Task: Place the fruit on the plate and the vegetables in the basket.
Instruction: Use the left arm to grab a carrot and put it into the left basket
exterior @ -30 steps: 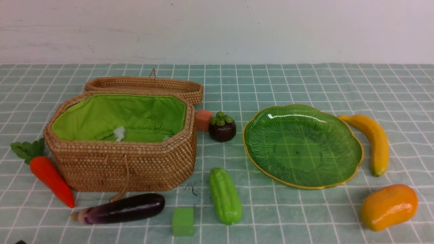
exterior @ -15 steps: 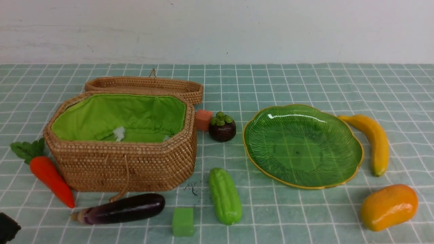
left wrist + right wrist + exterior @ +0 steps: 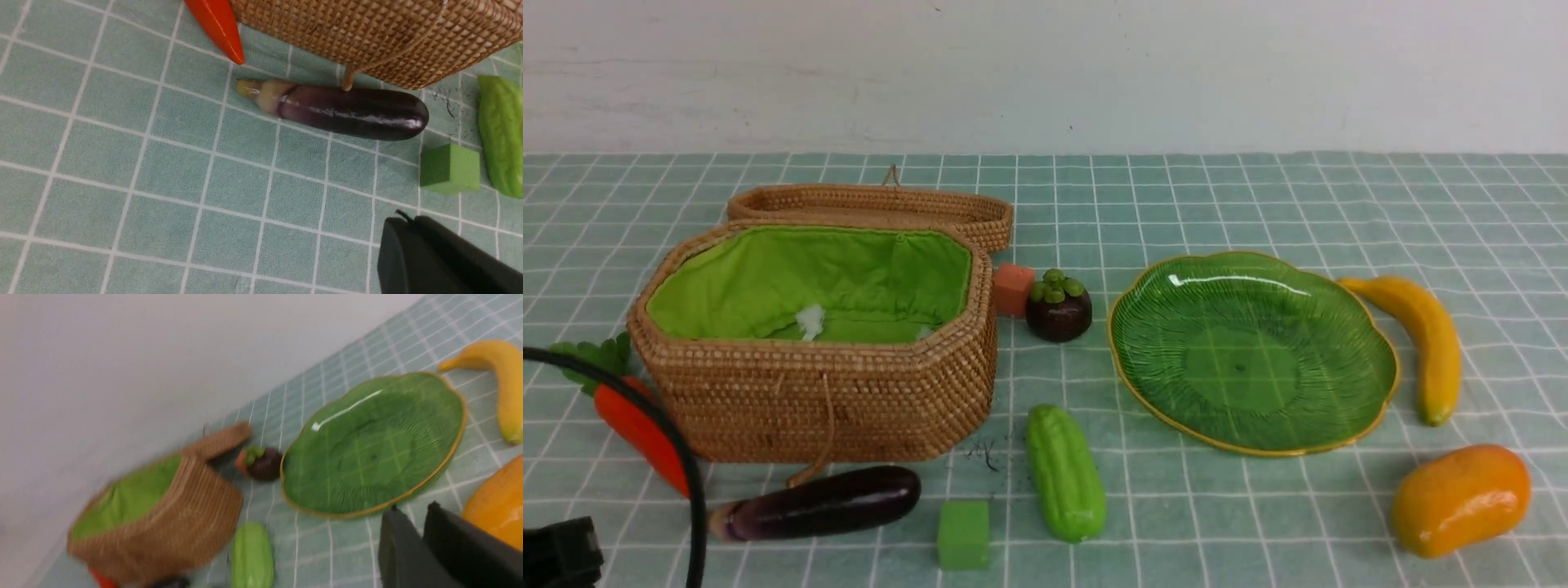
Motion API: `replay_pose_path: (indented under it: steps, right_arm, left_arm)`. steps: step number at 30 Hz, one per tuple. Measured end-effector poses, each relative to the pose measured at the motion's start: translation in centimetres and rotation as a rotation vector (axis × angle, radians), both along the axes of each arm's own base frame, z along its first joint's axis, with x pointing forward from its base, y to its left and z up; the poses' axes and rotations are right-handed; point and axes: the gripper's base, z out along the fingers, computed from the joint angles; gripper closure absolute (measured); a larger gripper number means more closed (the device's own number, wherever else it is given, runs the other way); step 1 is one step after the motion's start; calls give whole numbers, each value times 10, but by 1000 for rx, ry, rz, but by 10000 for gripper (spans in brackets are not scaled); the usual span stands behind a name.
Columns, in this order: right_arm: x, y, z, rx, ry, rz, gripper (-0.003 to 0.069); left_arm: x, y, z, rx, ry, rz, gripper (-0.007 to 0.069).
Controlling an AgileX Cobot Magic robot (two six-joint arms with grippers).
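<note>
The wicker basket (image 3: pixel 817 392) stands open at the left, its green lining bare. Around it lie the carrot (image 3: pixel 637 429), the eggplant (image 3: pixel 821 502) and the green gourd (image 3: pixel 1065 472). The green plate (image 3: pixel 1250 351) is bare, with the mangosteen (image 3: pixel 1058 306) to its left, the banana (image 3: pixel 1425 343) to its right and the mango (image 3: pixel 1459 498) at the front right. My left gripper (image 3: pixel 408 220) is shut and holds nothing, above the cloth short of the eggplant (image 3: pixel 347 110). My right gripper (image 3: pixel 412 507) shows a narrow gap between its fingers, with nothing in it, beside the mango (image 3: pixel 498 502).
A small green cube (image 3: pixel 964 532) lies between the eggplant and the gourd. A small orange cube (image 3: pixel 1013 287) sits to the left of the mangosteen. The basket's lid (image 3: pixel 874 208) lies open behind it. Part of my left arm and its cable (image 3: pixel 690 482) cross the front left corner.
My left arm has come into the front view at the lower left, its cable now crossing the carrot. None of the fruit or vegetables has moved.
</note>
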Motion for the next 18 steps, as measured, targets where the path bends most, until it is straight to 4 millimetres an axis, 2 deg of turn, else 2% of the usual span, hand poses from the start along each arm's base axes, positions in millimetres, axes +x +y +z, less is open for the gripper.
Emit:
replay_pose_path:
  steps: [1,2,3,5,7,8,9,12,18]
  right_arm:
    - [-4,5,29,-133,38,126,605]
    - [-7,6,37,-151,42,147,608]
    - [-10,10,61,-253,73,257,629]
    - [-11,15,88,-362,106,385,643]
    - [-10,18,111,-421,139,465,646]
    - [-10,19,116,-430,144,481,647]
    - [-6,23,131,-470,156,533,647]
    - [-2,27,152,-509,116,573,647]
    - [-1,34,163,-571,9,672,647]
  left_arm:
    - [4,0,-1,4,10,1,638]
    - [5,0,-1,4,13,1,638]
    - [10,0,-2,13,19,3,638]
    - [15,1,-5,37,23,3,638]
    - [21,4,-7,73,42,10,638]
    - [23,4,-7,76,46,14,638]
    - [30,9,-7,92,66,58,638]
    - [49,23,-3,92,101,171,638]
    - [91,55,-8,1,177,337,638]
